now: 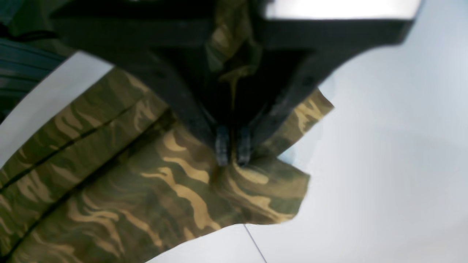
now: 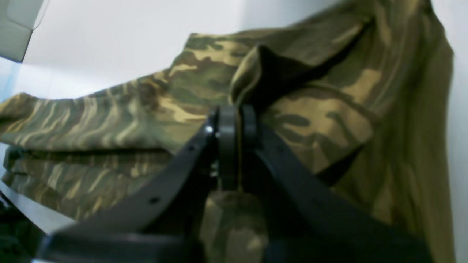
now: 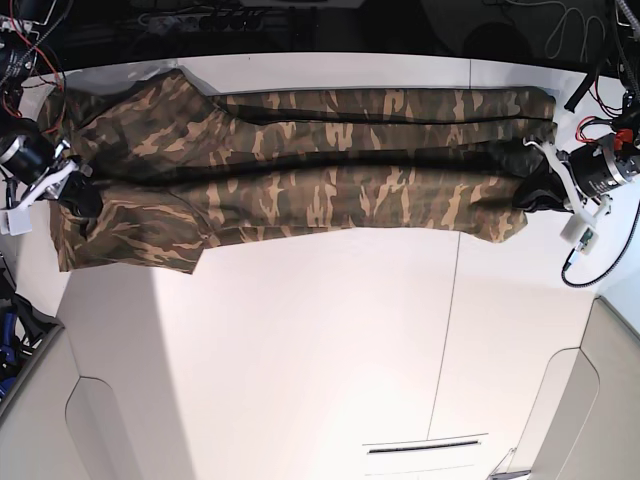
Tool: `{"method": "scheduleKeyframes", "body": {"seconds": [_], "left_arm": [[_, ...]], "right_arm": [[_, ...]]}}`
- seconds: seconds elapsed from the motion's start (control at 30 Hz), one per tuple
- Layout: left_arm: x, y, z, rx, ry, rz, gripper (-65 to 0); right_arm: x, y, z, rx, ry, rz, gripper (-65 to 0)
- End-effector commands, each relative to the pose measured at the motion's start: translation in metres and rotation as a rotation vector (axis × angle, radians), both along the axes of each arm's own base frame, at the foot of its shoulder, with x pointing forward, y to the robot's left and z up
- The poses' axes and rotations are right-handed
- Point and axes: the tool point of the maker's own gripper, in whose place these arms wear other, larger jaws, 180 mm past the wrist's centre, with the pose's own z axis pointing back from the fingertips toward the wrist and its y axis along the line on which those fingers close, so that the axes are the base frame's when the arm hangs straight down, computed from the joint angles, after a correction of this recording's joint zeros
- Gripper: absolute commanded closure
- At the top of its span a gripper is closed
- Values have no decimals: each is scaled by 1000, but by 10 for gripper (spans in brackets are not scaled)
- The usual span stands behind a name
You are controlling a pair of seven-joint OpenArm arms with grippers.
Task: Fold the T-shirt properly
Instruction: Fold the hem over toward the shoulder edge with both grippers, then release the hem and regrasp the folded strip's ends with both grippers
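Observation:
The camouflage T-shirt (image 3: 300,170) lies stretched across the far part of the white table (image 3: 320,350), folded lengthwise into a long band. My left gripper (image 3: 535,185) is at the right end in the base view and is shut on a bunched edge of the T-shirt (image 1: 190,190); its fingertips (image 1: 222,148) pinch the cloth. My right gripper (image 3: 75,190) is at the left end, by the sleeve, and is shut on a fold of the T-shirt (image 2: 321,120); its fingertips (image 2: 227,124) press together on the cloth.
Cables and dark equipment (image 3: 200,20) run along the table's far edge. A grey box corner (image 2: 18,29) shows in the right wrist view. A thin seam (image 3: 445,330) crosses the table surface.

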Motion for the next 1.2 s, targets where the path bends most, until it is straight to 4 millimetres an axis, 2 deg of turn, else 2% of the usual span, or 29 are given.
{"method": "scheduleKeyframes", "body": {"seconds": [0.0, 0.13, 0.37, 0.47, 0.53, 0.7, 0.83, 1.03, 1.17], "left_arm": [[4, 3, 11, 7, -27, -12, 0], [-4, 4, 3, 19, 11, -15, 0], [-11, 1, -3, 12, 34, -13, 0], [-12, 0, -4, 12, 41, -15, 0], [-14, -2, -3, 19, 45, -26, 0], [-30, -14, -5, 23, 63, -64, 0], [-35, -9, -5, 26, 67, -27, 0], [-29, 10, 7, 19, 20, 63, 0], [-38, 16, 0, 27, 62, 96, -168]], "right_arm": [[4, -7, 14, 2, -51, -15, 0], [-7, -10, 6, 6, -23, -34, 0], [-25, 5, -21, 13, 50, -51, 0], [-27, 7, -24, 23, 62, -61, -3], [-27, 5, -23, 25, 58, -66, -62], [-33, 0, -19, 64, 80, -79, -64], [-35, -16, -12, 77, 67, -124, -65], [-40, -55, 9, 89, -4, -242, -92], [-45, -77, 20, 90, -44, -313, -92]]}}
